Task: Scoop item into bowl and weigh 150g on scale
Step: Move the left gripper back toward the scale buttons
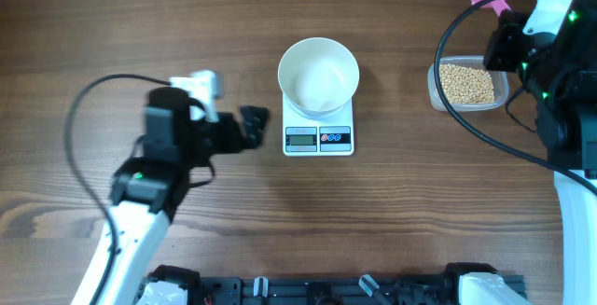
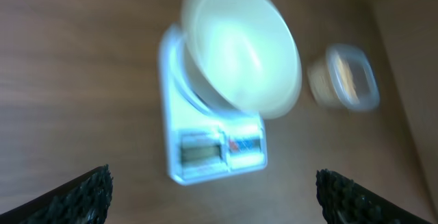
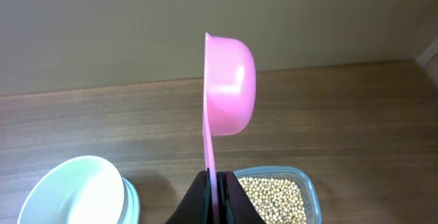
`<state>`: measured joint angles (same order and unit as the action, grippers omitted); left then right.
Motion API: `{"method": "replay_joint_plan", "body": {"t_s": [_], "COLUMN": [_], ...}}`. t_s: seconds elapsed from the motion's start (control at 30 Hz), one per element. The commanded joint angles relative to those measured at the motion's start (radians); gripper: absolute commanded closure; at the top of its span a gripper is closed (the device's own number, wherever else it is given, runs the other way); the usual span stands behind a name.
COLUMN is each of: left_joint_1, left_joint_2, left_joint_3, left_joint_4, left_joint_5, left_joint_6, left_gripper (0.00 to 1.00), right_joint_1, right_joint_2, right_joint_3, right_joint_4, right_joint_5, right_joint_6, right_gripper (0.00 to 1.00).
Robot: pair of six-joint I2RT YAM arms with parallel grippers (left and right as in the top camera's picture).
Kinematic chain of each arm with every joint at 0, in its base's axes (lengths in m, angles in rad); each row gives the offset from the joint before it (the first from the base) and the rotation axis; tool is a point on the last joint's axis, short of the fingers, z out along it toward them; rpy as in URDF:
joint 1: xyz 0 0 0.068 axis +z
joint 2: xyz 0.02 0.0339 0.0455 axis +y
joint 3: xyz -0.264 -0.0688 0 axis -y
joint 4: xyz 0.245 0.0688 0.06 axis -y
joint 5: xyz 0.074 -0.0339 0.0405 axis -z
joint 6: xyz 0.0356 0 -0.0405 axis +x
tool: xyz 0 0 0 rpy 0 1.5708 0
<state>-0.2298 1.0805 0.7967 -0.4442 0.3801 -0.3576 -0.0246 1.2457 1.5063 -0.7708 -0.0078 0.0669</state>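
Overhead, the white bowl sits on the scale in the middle of the worktop. The beans lie in a clear tub well off to the scale's right, and I see none in the bowl. The right gripper has its fingers clamped together on the handle of a pink scoop — turned on edge, up over the tub. A black cable from that arm crosses the tub's left side. The left gripper hovers just left of the scale, fingers spread wide, holding nothing.
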Motion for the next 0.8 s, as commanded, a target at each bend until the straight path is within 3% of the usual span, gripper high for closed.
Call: {"method": "replay_joint_plan", "body": {"t_s": [0.0, 0.17, 0.2, 0.27, 0.33, 0.4, 0.43, 0.47, 0.77], "left_joint_1": [-0.162, -0.376, -0.4, -0.435, -0.455, -0.46, -0.46, -0.46, -0.46], "left_joint_2": [0.079, 0.108, 0.107, 0.107, 0.107, 0.113, 0.118, 0.125, 0.271], "left_joint_3": [0.0, 0.0, 0.0, 0.0, 0.0, 0.0, 0.0, 0.0, 0.0], "left_joint_4": [0.011, 0.04, 0.053, 0.075, 0.085, 0.09, 0.09, 0.089, 0.144], "left_joint_5": [0.008, -0.219, -0.241, -0.264, -0.274, -0.282, -0.295, -0.327, -0.301], "left_joint_6": [-0.011, -0.01, -0.01, -0.01, -0.01, -0.01, -0.01, -0.01, -0.077], "left_gripper": [0.0, 0.0, 0.05, 0.36, 0.39, 0.55, 0.8, 0.96, 0.96], "right_joint_1": [-0.003, -0.003, -0.003, -0.003, -0.003, -0.003, -0.003, -0.003, -0.003], "right_joint_2": [0.01, 0.01, 0.01, 0.01, 0.01, 0.01, 0.01, 0.01, 0.01], "right_joint_3": [0.018, 0.018, 0.018, 0.018, 0.018, 0.018, 0.018, 0.018, 0.018], "right_joint_4": [-0.002, -0.014, -0.019, -0.029, -0.038, -0.045, -0.047, -0.05, -0.054], "right_joint_5": [-0.018, -0.018, -0.018, -0.018, -0.017, -0.018, -0.018, -0.018, -0.017], "right_joint_6": [0.012, 0.012, 0.012, 0.012, 0.012, 0.012, 0.012, 0.012, 0.012], "right_gripper": [0.96, 0.96, 0.96, 0.96, 0.96, 0.96, 0.96, 0.96, 0.96]}}
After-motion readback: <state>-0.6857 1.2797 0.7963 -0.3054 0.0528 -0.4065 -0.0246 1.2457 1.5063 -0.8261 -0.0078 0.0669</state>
